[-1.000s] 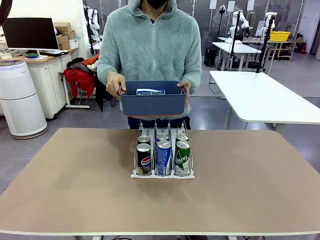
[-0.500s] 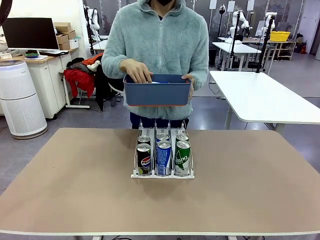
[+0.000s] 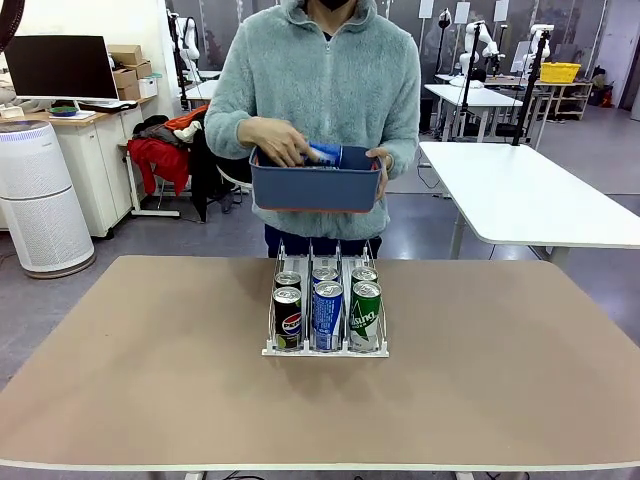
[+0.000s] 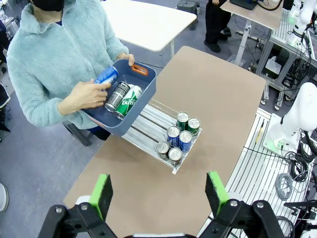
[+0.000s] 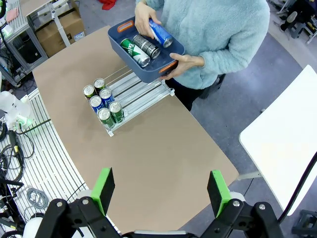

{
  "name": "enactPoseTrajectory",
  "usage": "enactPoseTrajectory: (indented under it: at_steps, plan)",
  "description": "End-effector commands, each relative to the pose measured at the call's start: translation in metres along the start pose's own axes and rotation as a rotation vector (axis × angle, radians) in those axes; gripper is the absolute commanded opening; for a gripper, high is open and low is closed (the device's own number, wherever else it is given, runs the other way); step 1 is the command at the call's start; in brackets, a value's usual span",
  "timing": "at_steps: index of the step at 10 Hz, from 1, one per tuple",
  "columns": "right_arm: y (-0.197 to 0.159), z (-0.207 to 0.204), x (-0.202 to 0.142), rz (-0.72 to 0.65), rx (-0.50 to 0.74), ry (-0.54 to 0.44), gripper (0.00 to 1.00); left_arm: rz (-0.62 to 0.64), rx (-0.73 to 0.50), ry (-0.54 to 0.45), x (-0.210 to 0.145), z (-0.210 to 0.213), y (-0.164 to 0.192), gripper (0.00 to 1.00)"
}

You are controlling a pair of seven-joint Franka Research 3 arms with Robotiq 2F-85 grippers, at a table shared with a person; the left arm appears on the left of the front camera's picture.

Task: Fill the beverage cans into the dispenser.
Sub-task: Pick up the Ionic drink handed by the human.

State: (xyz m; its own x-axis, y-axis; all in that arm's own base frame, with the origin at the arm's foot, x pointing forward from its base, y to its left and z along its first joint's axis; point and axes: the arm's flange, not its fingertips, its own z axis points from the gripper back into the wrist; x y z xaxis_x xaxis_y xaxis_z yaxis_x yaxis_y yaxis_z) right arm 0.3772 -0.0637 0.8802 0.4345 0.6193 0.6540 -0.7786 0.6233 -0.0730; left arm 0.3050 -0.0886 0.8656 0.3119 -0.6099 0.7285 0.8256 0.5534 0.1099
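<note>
The dispenser (image 3: pixel 298 263) sits mid-table with several beverage cans (image 3: pixel 327 315) in it, two at the front of each lane: black, blue-and-white, green. Behind it a person holds a dark blue bin (image 3: pixel 315 192) above the table's far edge and lifts a blue can (image 3: pixel 326 153) out of it with one hand. In the wrist views a dark can (image 4: pixel 117 96) and a green can (image 4: pixel 130 99) lie in the bin (image 5: pixel 148 75). My left gripper (image 4: pixel 158 198) and right gripper (image 5: pixel 161 193) hang high over the table, both open with nothing between their fingers. The dispenser (image 5: pixel 141 89) lies far below them.
The brown tabletop (image 3: pixel 130 360) is bare around the dispenser on all sides. The back halves of the lanes (image 4: pixel 146 124) hold no cans. A white table (image 3: pixel 530 190) stands off to the back right, and a white air purifier (image 3: pixel 35 195) at the left.
The person has raised the bin a little, reached a hand into it and lifted a blue can above its rim. Neither arm has moved.
</note>
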Motion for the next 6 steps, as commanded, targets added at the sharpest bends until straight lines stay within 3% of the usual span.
enactPoseTrajectory:
  at_steps: [1, 6]
  plan:
    - [0.0012, -0.0003, 0.0006, 0.002, 0.0, 0.001, 1.0, -0.001, -0.001, -0.001, 0.0001, 0.0001, -0.0003, 1.0]
    - [0.0012, -0.0003, 0.0006, 0.002, 0.0, 0.001, 1.0, -0.001, -0.001, -0.001, 0.0001, 0.0001, -0.0003, 1.0]
